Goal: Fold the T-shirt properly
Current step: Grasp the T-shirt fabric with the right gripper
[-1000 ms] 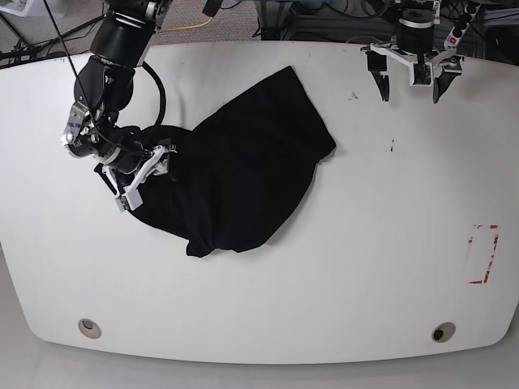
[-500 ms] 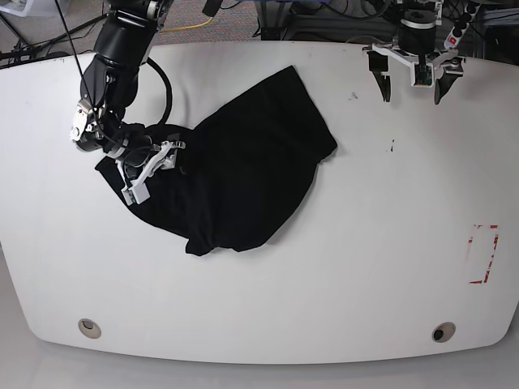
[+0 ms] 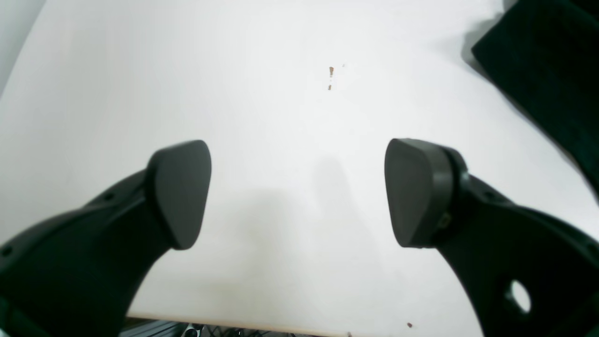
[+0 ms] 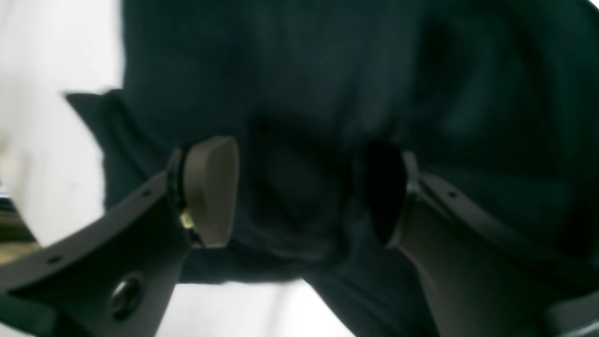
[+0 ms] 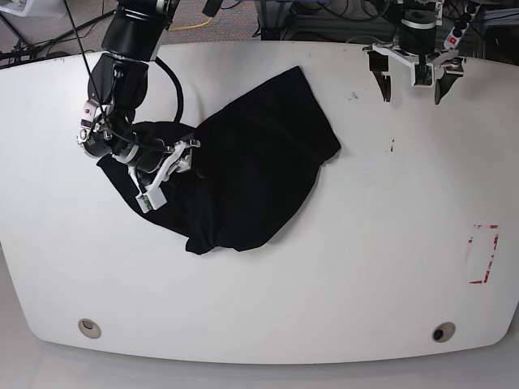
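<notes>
The right gripper (image 5: 166, 172) hangs well above the T-shirt's (image 5: 251, 166) left side with its jaws apart, the cloth lying below them, nothing clearly pinched. The white table (image 5: 365, 267) carries the black shirt crumpled at centre-left. It looks soft, light and floppy; a hem or edge seems the best hold. The left gripper (image 5: 412, 83) waits spread wide, empty, well away.

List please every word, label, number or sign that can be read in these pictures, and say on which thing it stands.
No readable text in any view.
T-shirt: plain black where it shows, no print or label visible.
Red marking on the table: a rectangular outline, no letters.
Small dark specks on the table: stains, not writing.
Right hand and left hand: no label visible.
</notes>
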You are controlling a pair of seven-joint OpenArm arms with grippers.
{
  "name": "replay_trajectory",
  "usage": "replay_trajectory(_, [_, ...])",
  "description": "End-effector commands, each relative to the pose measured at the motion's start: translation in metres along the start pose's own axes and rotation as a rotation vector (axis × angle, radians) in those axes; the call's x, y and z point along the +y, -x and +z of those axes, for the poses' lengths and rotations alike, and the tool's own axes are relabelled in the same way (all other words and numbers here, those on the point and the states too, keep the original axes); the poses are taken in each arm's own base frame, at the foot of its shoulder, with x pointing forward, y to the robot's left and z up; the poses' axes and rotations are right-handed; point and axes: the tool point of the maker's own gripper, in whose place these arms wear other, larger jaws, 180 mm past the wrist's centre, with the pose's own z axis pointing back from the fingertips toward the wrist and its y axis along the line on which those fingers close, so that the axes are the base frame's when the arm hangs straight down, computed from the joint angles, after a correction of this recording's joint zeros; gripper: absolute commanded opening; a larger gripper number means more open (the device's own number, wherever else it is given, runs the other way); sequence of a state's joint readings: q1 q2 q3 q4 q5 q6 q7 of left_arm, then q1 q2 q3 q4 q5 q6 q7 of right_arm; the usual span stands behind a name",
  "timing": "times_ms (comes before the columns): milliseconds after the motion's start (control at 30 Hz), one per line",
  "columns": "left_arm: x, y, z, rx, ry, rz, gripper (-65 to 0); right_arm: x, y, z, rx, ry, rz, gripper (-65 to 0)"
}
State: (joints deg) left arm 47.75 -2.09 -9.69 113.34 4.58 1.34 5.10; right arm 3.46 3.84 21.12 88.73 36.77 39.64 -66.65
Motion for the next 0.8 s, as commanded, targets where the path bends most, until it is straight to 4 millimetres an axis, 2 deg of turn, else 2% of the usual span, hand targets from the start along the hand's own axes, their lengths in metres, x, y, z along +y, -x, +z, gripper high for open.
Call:
replay_trajectory(0, [0.002, -0.012, -0.001, -0.047, -0.009, -0.004, -10.7, 0.007, -0.021, 0.003, -0.065, -0.029, 0.029, -24.1])
replay_trajectory(67, [0.003, -0.014, -0.002, -0.052, -0.011, -0.004, -10.7, 0.008, -0.019, 0.002, -0.067, -0.029, 0.025, -24.1])
replay_trajectory(200, [0.003, -0.015, -0.002, -0.054, -0.012, -0.004, -10.7, 0.005, -0.028, 0.007, -0.114, -0.02, 0.033, -24.1])
replay_trajectory(433, [0.003, -0.015, -0.003, -0.055, -0.012, -0.003, -10.7, -0.017, -0.031, 0.022, -0.131, 0.035, 0.026, -24.1])
replay_trajectory(600, [0.003, -0.01, -0.003, -0.042, -0.011, -0.003, -10.7, -0.041, -0.028, 0.03, -0.139, 0.074, -0.034, -24.1])
replay_trajectory(767, [0.003, -0.015, -0.007, -0.056, -0.014, 0.0, -10.7, -0.05, -0.013, 0.022, -0.113, 0.059, -0.097, -24.1])
